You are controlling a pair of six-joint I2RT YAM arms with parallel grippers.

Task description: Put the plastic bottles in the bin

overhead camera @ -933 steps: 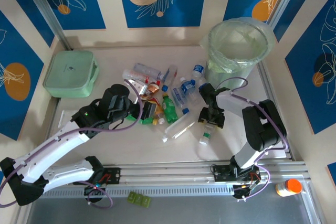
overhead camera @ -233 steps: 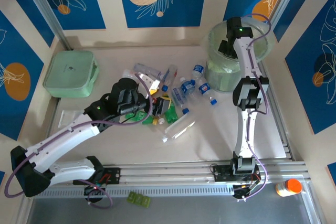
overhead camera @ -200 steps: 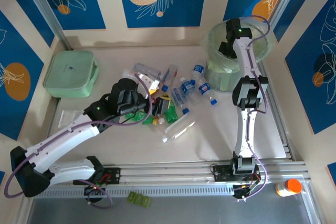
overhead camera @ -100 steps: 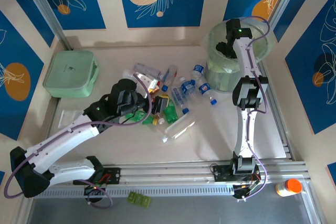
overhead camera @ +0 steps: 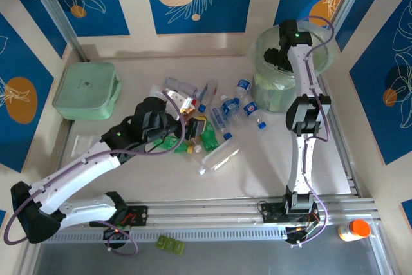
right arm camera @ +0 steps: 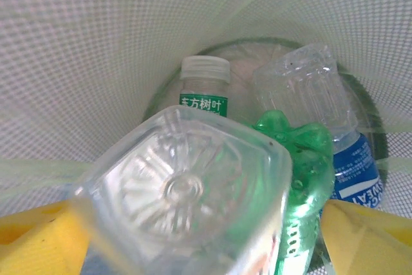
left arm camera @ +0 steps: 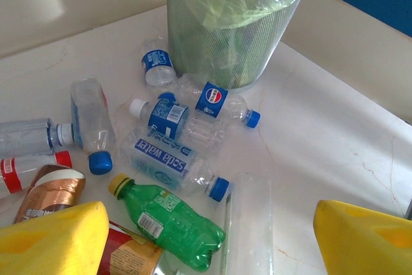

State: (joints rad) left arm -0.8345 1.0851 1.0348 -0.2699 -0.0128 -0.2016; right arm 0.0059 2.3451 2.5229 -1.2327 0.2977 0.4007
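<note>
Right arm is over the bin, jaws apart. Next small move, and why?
Probably raise the right gripper straight up, clear of the bin. Its fingers stand wide of the clear bottle, which looks released above the bottles lying at the bottom, so nothing seems left to do there.

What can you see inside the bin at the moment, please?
Inside the bin lie a white-capped green-labelled bottle, a green bottle and a blue-labelled clear bottle. A square-based clear bottle near the camera covers the rest of the bottom.
</note>
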